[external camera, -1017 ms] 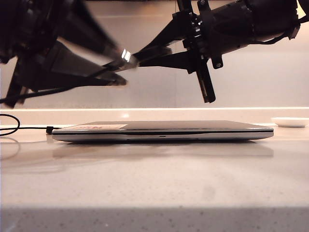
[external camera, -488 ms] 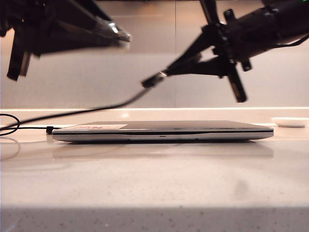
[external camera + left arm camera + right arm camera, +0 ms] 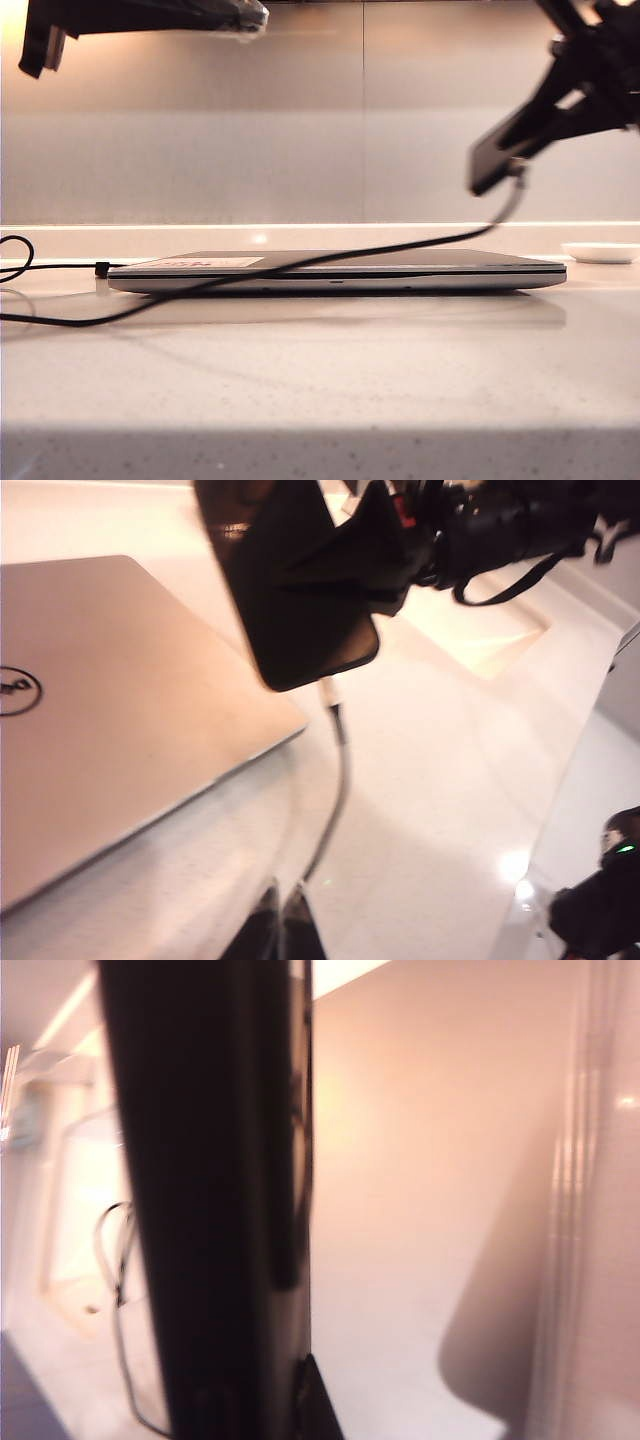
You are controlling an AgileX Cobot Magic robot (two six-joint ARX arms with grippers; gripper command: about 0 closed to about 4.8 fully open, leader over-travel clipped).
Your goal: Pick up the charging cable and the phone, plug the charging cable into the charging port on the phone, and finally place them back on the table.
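Worktop [image 3: 320,380]: glossy, pale, speckled. Closed laptop [image 3: 340,270] lies flat across it.

Right hand [image 3: 560,105]: raised well above the laptop's right end, jaws clamped on the phone [image 3: 497,160]. In the exterior view the phone's long axis is tilted, its lower short end pointing down and toward the left hand's side. In the left wrist view the phone [image 3: 290,590] shows as a black slab with a rounded lower corner, the right hand's fingers [image 3: 375,550] pressed on its face.

Charging cable [image 3: 300,265]: plug seated in the phone's lower short edge. In the left wrist view the silvery plug tip [image 3: 328,692] meets that edge and the cord runs straight down from it. The port itself is too small to make out. From the plug the cord sags away from the right hand, crosses in front of the laptop and lies on the worktop at the far left.

Left hand [image 3: 245,15]: high, at the upper edge of the exterior view, well apart from phone and cable. Fingertips [image 3: 285,925] together, gripping nothing.

Right wrist view: blurred, the phone [image 3: 210,1200] fills it as a dark upright band.

Small white dish [image 3: 600,252] sits on the worktop beyond the laptop's right end.
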